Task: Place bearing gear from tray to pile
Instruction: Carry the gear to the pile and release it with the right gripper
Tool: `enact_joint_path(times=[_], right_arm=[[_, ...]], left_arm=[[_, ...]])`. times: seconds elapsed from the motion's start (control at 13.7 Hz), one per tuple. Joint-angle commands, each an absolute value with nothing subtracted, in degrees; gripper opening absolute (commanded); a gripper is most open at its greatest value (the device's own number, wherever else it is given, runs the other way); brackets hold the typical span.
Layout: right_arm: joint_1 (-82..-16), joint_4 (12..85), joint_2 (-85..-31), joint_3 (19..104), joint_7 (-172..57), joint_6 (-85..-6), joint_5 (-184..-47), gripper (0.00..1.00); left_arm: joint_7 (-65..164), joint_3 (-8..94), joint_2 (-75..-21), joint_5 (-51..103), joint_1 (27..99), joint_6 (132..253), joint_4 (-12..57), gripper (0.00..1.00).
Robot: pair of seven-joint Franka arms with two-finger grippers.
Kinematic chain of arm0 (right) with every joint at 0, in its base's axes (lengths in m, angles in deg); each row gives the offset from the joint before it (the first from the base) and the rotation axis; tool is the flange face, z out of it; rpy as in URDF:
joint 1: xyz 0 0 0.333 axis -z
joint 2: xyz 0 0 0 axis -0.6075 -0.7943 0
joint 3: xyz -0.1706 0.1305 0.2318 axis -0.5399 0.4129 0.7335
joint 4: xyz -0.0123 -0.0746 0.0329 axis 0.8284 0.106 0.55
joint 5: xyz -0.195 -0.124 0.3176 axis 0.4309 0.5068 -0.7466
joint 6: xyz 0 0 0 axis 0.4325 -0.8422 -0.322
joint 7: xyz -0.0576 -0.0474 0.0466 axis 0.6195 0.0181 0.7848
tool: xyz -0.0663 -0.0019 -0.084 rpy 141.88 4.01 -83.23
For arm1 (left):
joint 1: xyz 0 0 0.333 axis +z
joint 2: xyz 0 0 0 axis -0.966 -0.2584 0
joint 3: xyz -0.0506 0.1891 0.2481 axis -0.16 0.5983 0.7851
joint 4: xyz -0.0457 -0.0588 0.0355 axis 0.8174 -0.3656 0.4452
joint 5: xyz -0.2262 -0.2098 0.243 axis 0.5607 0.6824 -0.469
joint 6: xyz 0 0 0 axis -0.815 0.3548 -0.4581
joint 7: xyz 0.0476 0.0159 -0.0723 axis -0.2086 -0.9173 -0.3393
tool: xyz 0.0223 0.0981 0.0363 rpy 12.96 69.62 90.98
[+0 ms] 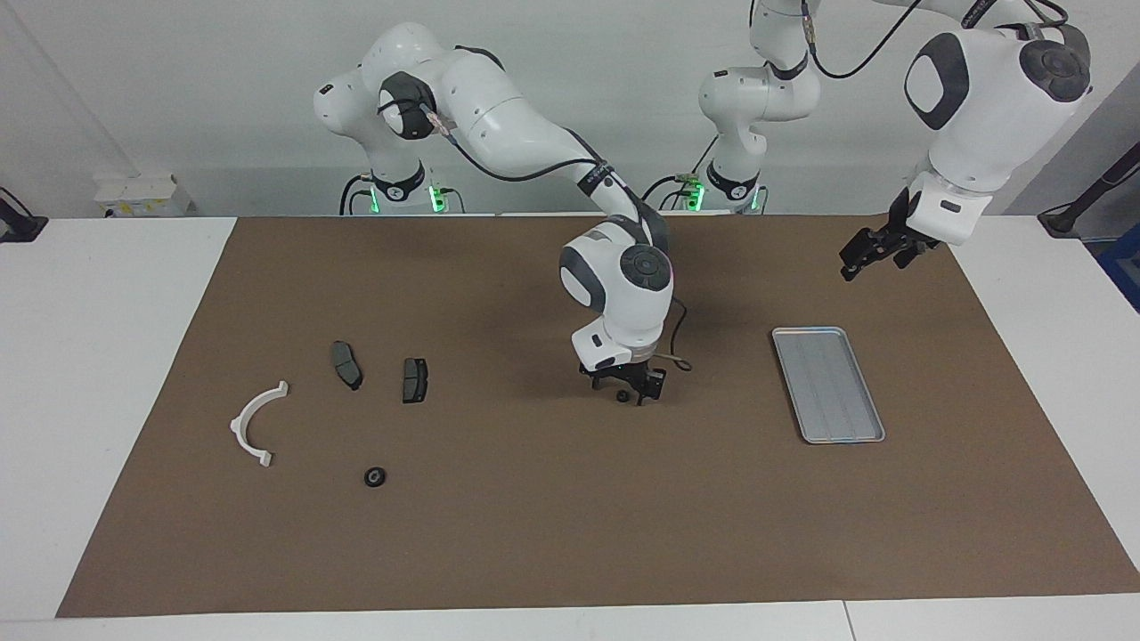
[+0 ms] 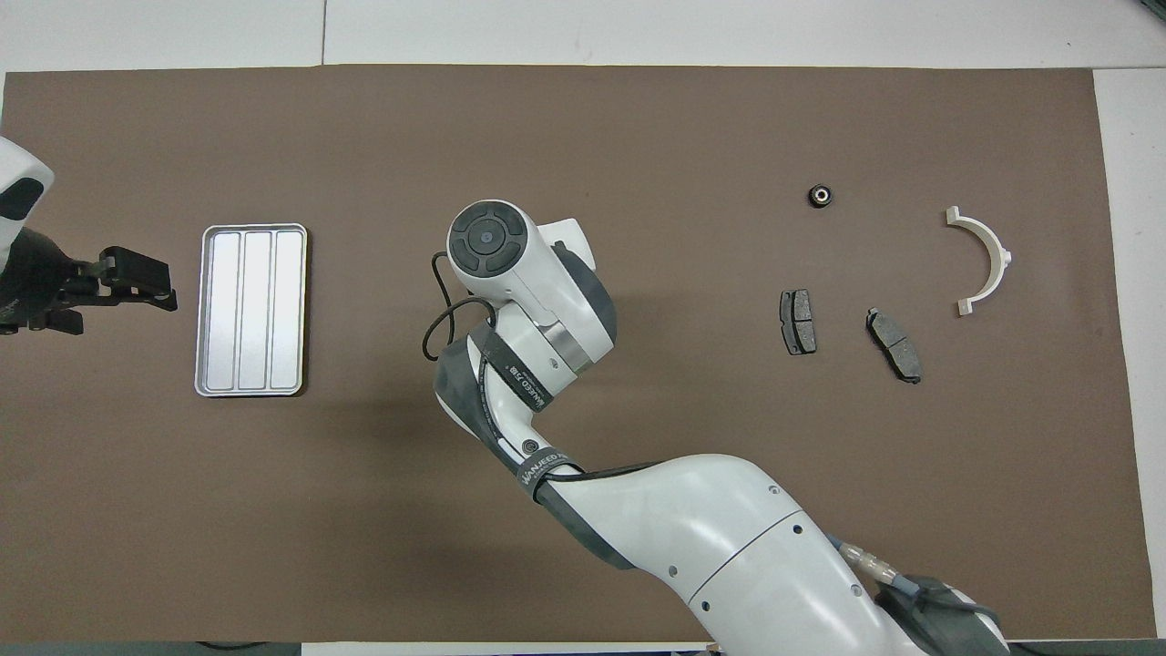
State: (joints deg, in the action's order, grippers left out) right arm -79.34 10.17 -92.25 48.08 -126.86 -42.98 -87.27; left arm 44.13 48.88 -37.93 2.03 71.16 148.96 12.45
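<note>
Gear: we see the small dark bearing gear (image 1: pixel 621 394) lying on the brown mat (image 1: pixel 534 534), not on the tray (image 1: pixel 828 383). It is well apart from the tray, toward the right arm's end of the table.
Right gripper: the right gripper (image 1: pixel 629 390) is down at the gear. It has not closed on it yet. From overhead, the wrist hides both.
Tray: it holds nothing.
Pile: a white half-ring bracket (image 1: pixel 237 425) and two dark pads (image 1: pixel 347 364) (image 1: pixel 414 379) lie much farther from the tray than the gear does, with a second small gear (image 1: pixel 375 477) beside them.
Left gripper: the left gripper (image 1: pixel 868 263) hangs with fingers spread and empty, high up, level with the middle of the tray's length. This arm waits.
Step in hand: we judge it to be picking up the gear from the mat.
Doing it well: we would centre the gear in the gripper, squeeze gently so the round part does not roll out, and lift straight up. Then we would carry it low toward the pads and set it down beside them without nudging them.
</note>
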Motion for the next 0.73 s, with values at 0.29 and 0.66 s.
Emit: enact_joint_path(times=[0.29,0.66], right_arm=[[-79.5,9.2,-93.1,48.0,-130.7,-44.4,-86.1,0.45],[-79.5,9.2,-93.4,47.8,-129.8,-44.4,-86.2,0.00]], left_arm=[[43.2,48.2,-36.2,1.9,72.0,150.4,14.5,1.00],[42.5,48.5,-36.4,2.6,72.9,149.8,12.4,1.00]])
